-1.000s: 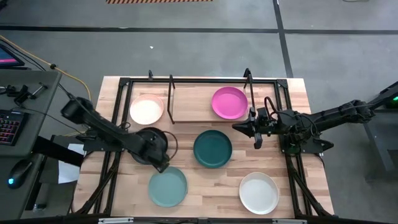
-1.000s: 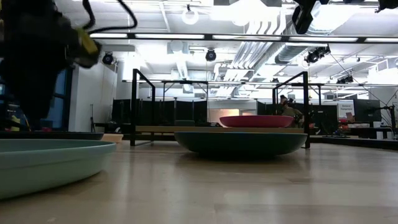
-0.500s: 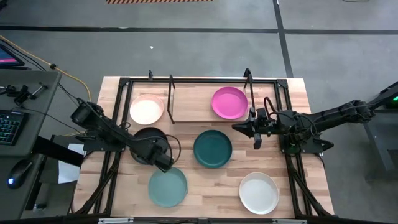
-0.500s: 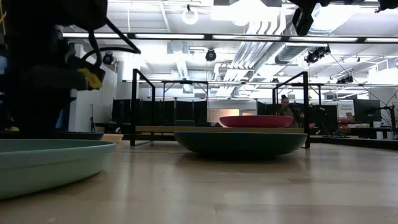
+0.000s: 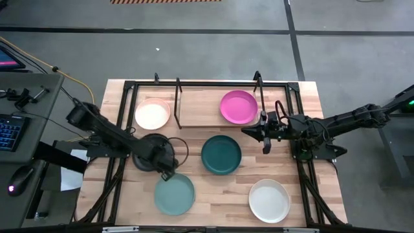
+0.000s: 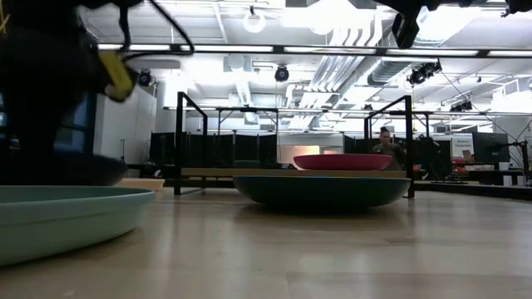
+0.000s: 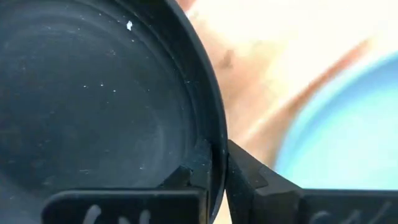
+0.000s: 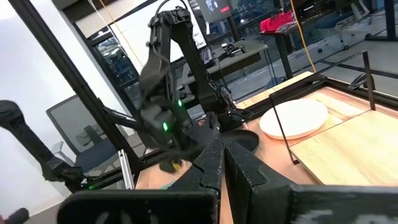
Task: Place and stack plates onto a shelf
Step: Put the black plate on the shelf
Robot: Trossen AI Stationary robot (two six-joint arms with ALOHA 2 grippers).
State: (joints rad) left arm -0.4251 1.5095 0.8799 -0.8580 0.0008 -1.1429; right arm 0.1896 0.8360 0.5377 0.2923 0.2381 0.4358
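Note:
My left gripper (image 7: 217, 171) points down at the black plate (image 5: 146, 140) and is shut on its rim. That plate lies at the table's left. The light teal plate (image 5: 174, 195) lies just near of it, and the dark teal plate (image 5: 221, 154) is at the middle. The magenta plate (image 5: 238, 107) rests on the shelf (image 5: 213, 123), on its board. The pale pink plate (image 5: 152, 114) lies left of the shelf's left end bar. The white plate (image 5: 269, 200) lies near right. My right gripper (image 8: 222, 155) waits shut above the table, right of the shelf. My left gripper pinches the black plate's rim (image 7: 216, 134) on the side facing the light teal plate. One finger (image 7: 194, 171) is inside the plate and the other (image 7: 249, 174) outside. The fingers come from above, pointing down. Whether the plate is clear of the table I cannot tell.
A larger black frame (image 5: 123, 116) edges the table. The shelf's upright end bars (image 5: 178, 97) stand on either side of its board. Bare wood shows between the dark teal and white plates. A desk with a keyboard (image 5: 10, 133) stands beyond the table's left edge.
My left gripper went a little toward the light teal plate, then back toward the table's left edge. In the low view the black plate's dark edge now stands higher than it did half a second ago.

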